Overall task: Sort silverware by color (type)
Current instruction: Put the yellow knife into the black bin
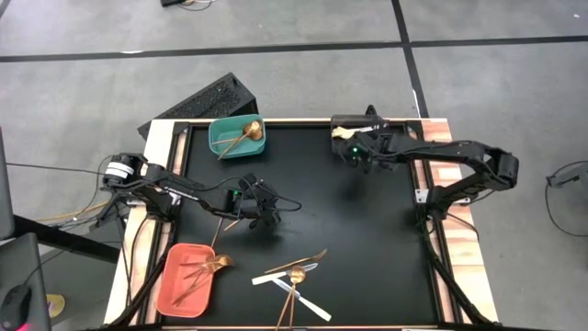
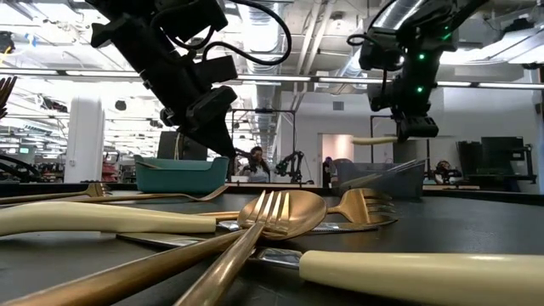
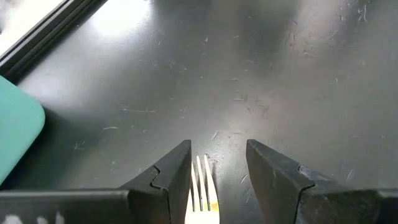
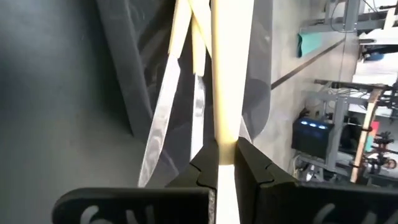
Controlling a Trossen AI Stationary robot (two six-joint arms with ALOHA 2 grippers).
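Note:
My left gripper (image 1: 250,207) hangs over the middle of the black table, open above a gold fork (image 3: 202,185). My right gripper (image 1: 354,152) is at the far right, shut on a white-handled knife (image 2: 374,139) above the black bin (image 1: 347,119), where other knives (image 4: 157,140) lie. The teal bin (image 1: 234,136) holds a gold spoon. Gold forks lie in the salmon bin (image 1: 184,280). A loose pile of silverware (image 1: 294,276), gold pieces and white-handled knives crossing one another, lies flat near the table's near edge. My left gripper has the fork between its two fingers (image 3: 171,177), with the tines (image 3: 200,171) ending short of the fingertips. The fingers are open and do not grip the fork. The gold handle (image 1: 228,223) trails back under the wrist, and the fork lies on the table. My right gripper pinches the knife's white handle (image 4: 231,127) between its two fingers (image 4: 252,165), coming from above and lying across it. The knife is lifted clear and lies level (image 2: 374,139), over the black bin.
The wooden frame (image 1: 152,211) borders the black table top. Bare table (image 1: 340,216) lies between the two arms. A dark keyboard-like object (image 1: 197,103) sits off the table's far left corner. In the low view, people (image 2: 255,160) show in the room beyond.

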